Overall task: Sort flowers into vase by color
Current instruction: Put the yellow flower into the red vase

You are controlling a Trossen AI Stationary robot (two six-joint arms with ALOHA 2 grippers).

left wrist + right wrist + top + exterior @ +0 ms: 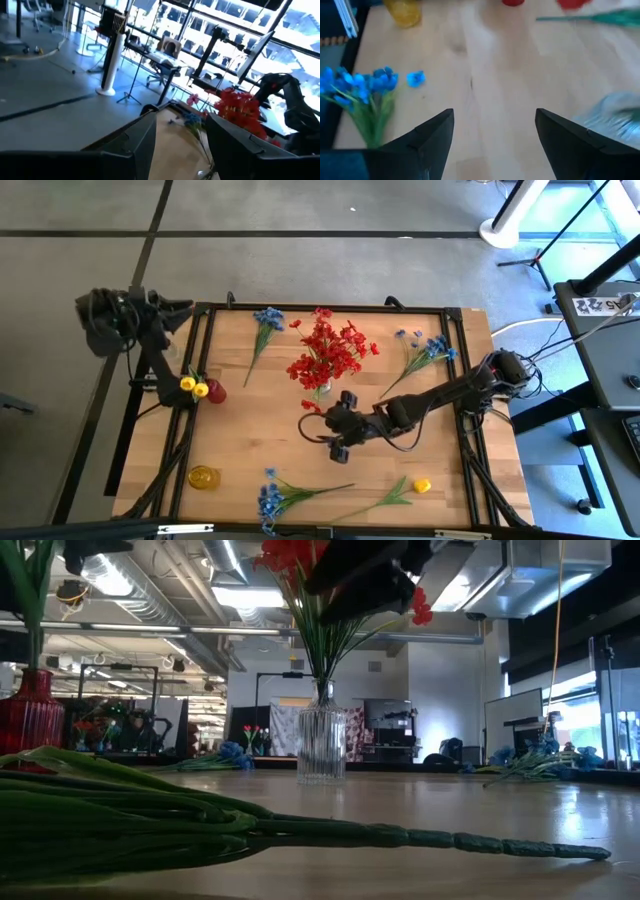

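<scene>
A clear ribbed vase (320,388) (322,743) holds a bunch of red flowers (330,352) near the table's middle. My right gripper (320,430) (495,112) hovers open just on its near side, empty, with the vase (615,115) beside one finger. A small red bloom (310,406) lies by the vase. A red vase (215,392) at the left holds two yellow blooms (194,386). Blue sprays lie at the far side (265,325), far right (425,350) and near edge (270,500) (365,92). A yellow flower (418,486) lies near right. My left gripper (178,312) (180,117) moves, part open, at the far left corner.
A small yellow vase (203,477) (406,11) stands near the table's near left corner. A black frame (330,308) rims the wooden table. Green stems lie between the right gripper and the near edge. A green stem (300,832) lies across the low view's foreground.
</scene>
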